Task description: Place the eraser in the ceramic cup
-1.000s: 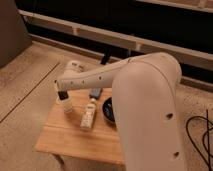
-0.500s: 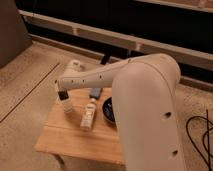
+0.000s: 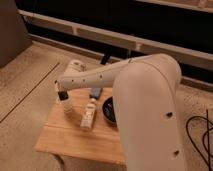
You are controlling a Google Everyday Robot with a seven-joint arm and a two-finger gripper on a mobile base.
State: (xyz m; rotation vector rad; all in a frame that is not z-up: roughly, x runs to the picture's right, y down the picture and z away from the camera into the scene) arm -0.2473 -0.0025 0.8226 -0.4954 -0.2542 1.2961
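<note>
eraser [image 3: 61, 95] shows as a small dark block right at the tip of the gripper [image 3: 61, 93], hanging just over the mouth of the ceramic cup [image 3: 66, 106] at the left end of the wooden table [image 3: 60, 140]. almost nothing has shifted over the last second: the arm holds the same pose above the cup. whether the gripper is clamped on the block or has let it go, i cannot tell. my read: lined up, the drop not yet done. bottle [image 3: 88, 114] and dark bowl [image 3: 108, 112] sit to the right of the cup, apart from it.
</note>
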